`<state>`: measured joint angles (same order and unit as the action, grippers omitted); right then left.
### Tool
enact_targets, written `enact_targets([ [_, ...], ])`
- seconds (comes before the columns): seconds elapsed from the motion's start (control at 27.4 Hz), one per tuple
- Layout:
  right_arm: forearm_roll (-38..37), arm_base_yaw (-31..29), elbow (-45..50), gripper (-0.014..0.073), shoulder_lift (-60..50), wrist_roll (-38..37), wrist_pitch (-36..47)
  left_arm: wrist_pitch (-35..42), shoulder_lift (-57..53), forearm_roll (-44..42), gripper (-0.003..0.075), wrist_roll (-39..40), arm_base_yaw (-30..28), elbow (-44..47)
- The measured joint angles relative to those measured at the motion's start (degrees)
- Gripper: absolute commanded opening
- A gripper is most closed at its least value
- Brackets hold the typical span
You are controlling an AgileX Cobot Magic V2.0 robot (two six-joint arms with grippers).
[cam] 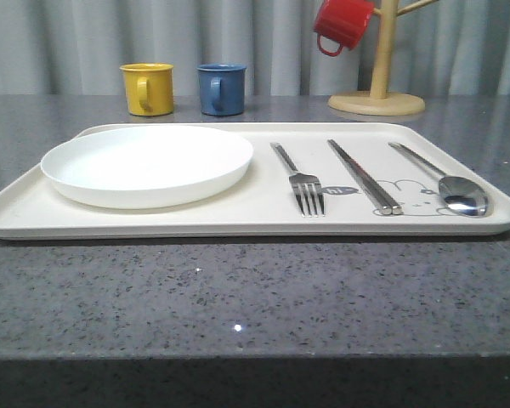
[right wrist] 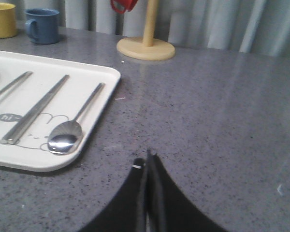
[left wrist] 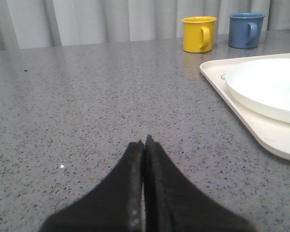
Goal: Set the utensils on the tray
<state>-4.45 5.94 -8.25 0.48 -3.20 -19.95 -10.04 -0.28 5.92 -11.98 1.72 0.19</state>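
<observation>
Four task items lie on the cream tray [cam: 263,217], which sits flat on the speckled grey table [cam: 255,297]: a round white plate [cam: 146,163] fills the tray's left part, and to its right, side by side and apart from one another, come the fork [cam: 299,180], the pair of chopsticks [cam: 363,175] and the spoon [cam: 446,183]. The fork's tines, the chopstick tips and the spoon's bowl all point toward the near edge of the tray, with the handles running back and slanting leftward. The chopsticks lie pressed together as one strip, and their near ends and the spoon's bowl rest over the grey rabbit drawing [cam: 412,191]. Behind the tray stand a yellow mug [cam: 147,88] and a blue mug [cam: 221,88], close to each other, and further right a wooden mug stand [cam: 378,85] with a red mug [cam: 342,23] hanging from it. The left gripper [left wrist: 144,144] has its black fingers pressed together, empty, just over bare table well to the left of the tray, with the plate's rim seen beyond it. The right gripper [right wrist: 147,159] is likewise closed on nothing, over bare table to the right of the tray, near the corner where the spoon lies.
</observation>
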Motion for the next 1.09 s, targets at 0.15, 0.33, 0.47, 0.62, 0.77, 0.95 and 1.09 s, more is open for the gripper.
enact_targets([
  [0.15, 2.30, -3.81, 6.58, -0.0070, -1.01, 0.00, 3.45, 0.00, 0.00, 0.00, -0.0018, 0.00, 0.00, 0.00],
  [0.33, 4.45, -5.28, 9.77, -0.0070, -1.01, 0.04, 4.93, 0.00, 0.00, 0.00, -0.0018, 0.00, 0.00, 0.00],
  [0.47, 5.00, -5.38, 9.77, -0.0070, -1.01, 0.04, 5.25, 0.00, 0.00, 0.00, -0.0018, 0.00, 0.00, 0.00],
  [0.62, 5.03, -5.38, 9.77, -0.0070, -1.01, 0.04, 5.25, 0.00, 0.00, 0.00, -0.0018, 0.00, 0.00, 0.00],
  [0.77, 5.13, -5.38, 9.77, -0.0070, -1.01, 0.04, 5.25, 0.00, 0.00, 0.00, -0.0018, 0.00, 0.00, 0.00],
  [0.95, 5.13, -5.38, 9.77, -0.0070, -1.01, 0.04, 5.25, 0.00, 0.00, 0.00, -0.0018, 0.00, 0.00, 0.00],
  [1.09, 5.13, -5.38, 9.77, -0.0070, -1.01, 0.04, 5.25, 0.00, 0.00, 0.00, -0.0018, 0.00, 0.00, 0.00],
])
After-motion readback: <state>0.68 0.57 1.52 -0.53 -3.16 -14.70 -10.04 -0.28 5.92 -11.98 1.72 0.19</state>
